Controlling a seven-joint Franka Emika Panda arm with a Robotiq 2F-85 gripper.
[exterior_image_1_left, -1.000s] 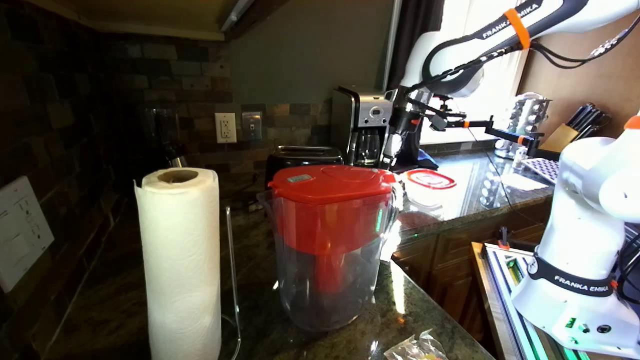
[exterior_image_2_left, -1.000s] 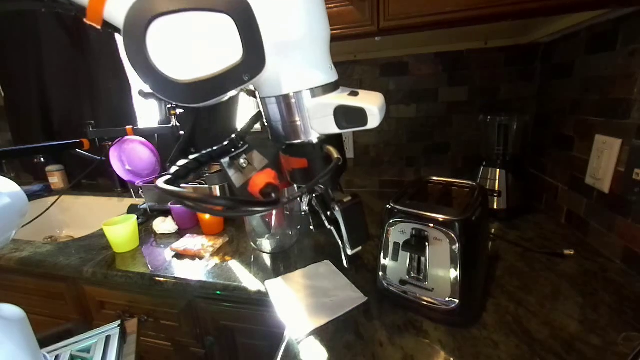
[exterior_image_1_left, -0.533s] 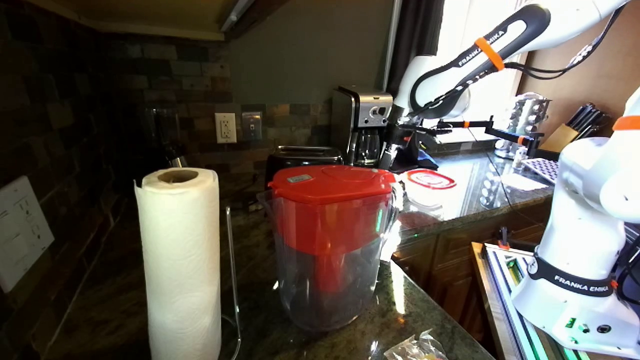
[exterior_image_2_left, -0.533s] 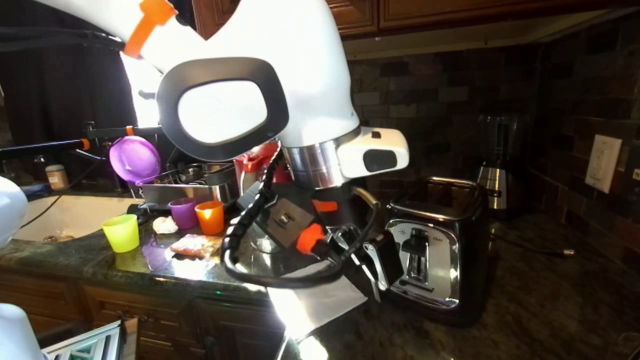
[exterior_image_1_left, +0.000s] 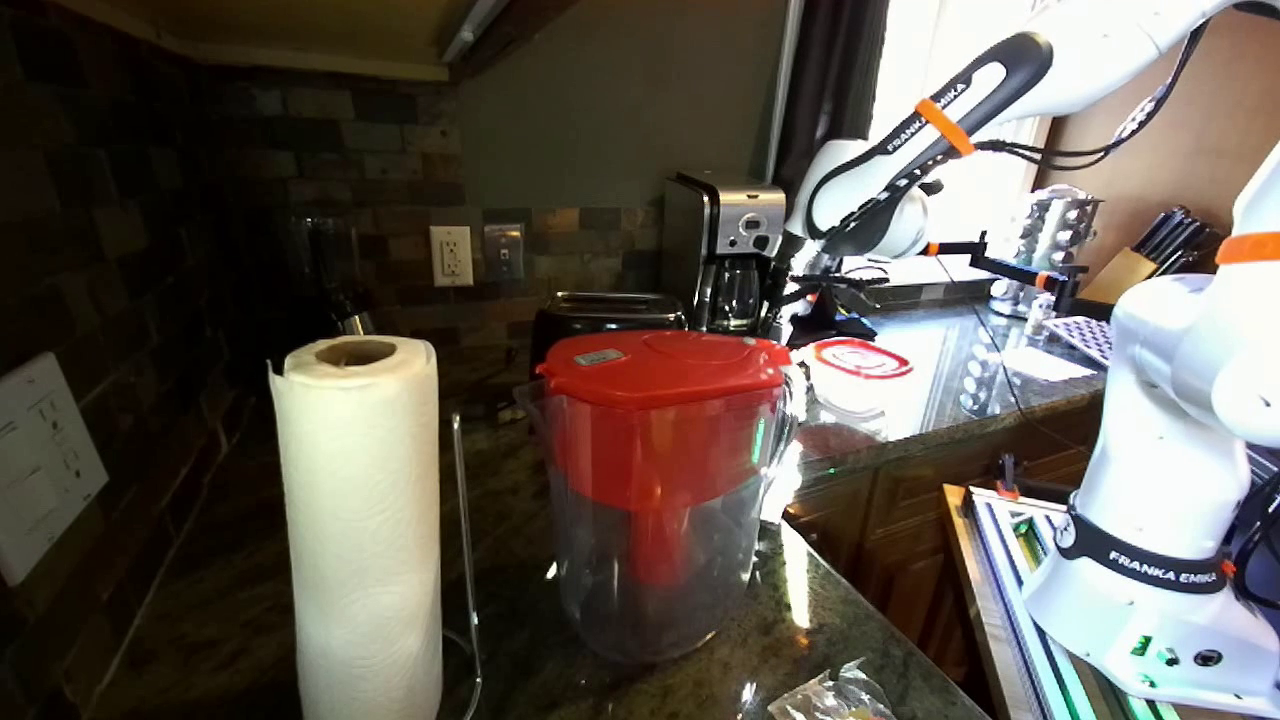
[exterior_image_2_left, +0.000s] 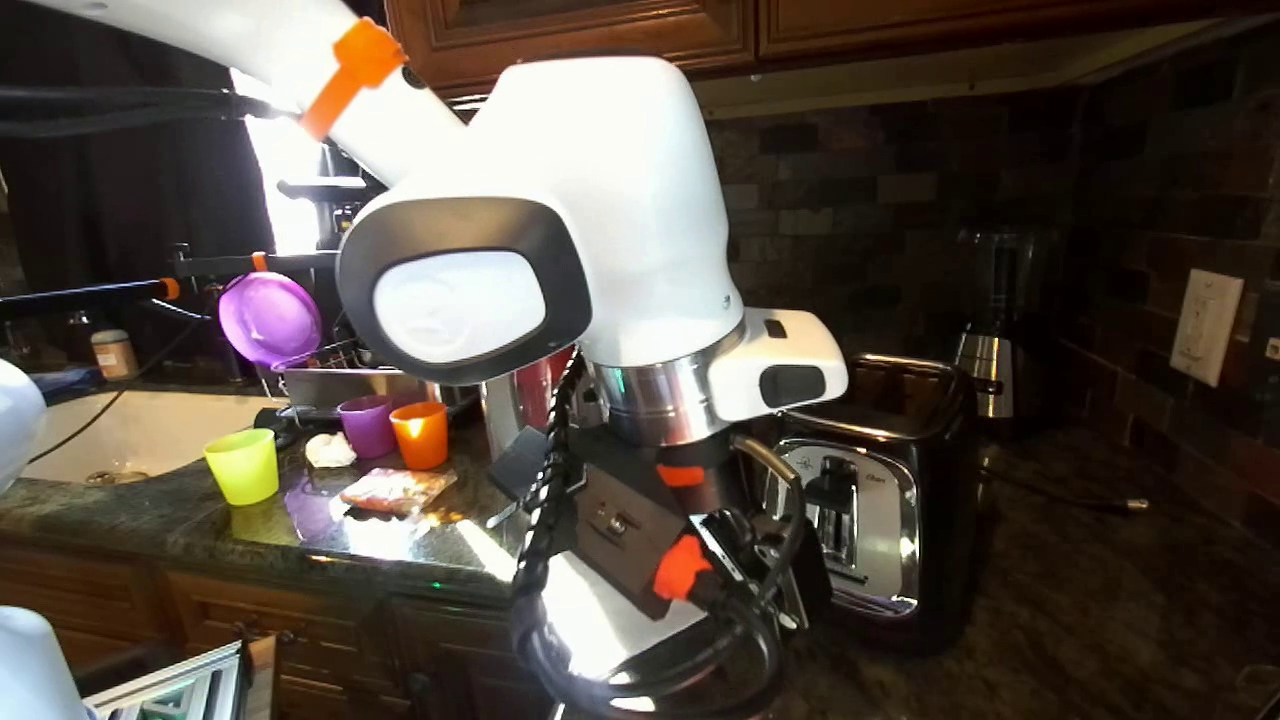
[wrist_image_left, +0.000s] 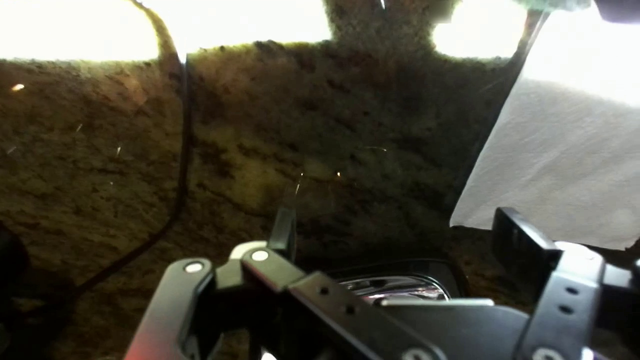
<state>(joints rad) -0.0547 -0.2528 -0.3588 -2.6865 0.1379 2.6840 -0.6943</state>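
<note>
My gripper (wrist_image_left: 393, 222) is open, its two fingers wide apart with nothing between them. It hangs above the dark granite counter (wrist_image_left: 310, 130). A white sheet (wrist_image_left: 565, 160) lies flat on the counter by the right finger in the wrist view. The black and chrome toaster (wrist_image_left: 415, 282) shows below and between the fingers, partly covered by the gripper. In an exterior view the gripper (exterior_image_2_left: 790, 595) is in front of the toaster (exterior_image_2_left: 885, 510), and the arm hides much of the sheet (exterior_image_2_left: 585, 620). I cannot tell whether the gripper touches the toaster.
A red-lidded pitcher (exterior_image_1_left: 665, 430), a paper towel roll (exterior_image_1_left: 365, 540) and a coffee maker (exterior_image_1_left: 745, 220) stand on the counter. Green (exterior_image_2_left: 243, 468), purple (exterior_image_2_left: 367, 425) and orange (exterior_image_2_left: 420, 437) cups stand near a packet (exterior_image_2_left: 395, 490). A dark cord (wrist_image_left: 185, 150) crosses the counter.
The arm has come down. In an exterior view the gripper has moved down and right, to in front of the toaster, and now covers part of the sheet. The objects have not moved.
</note>
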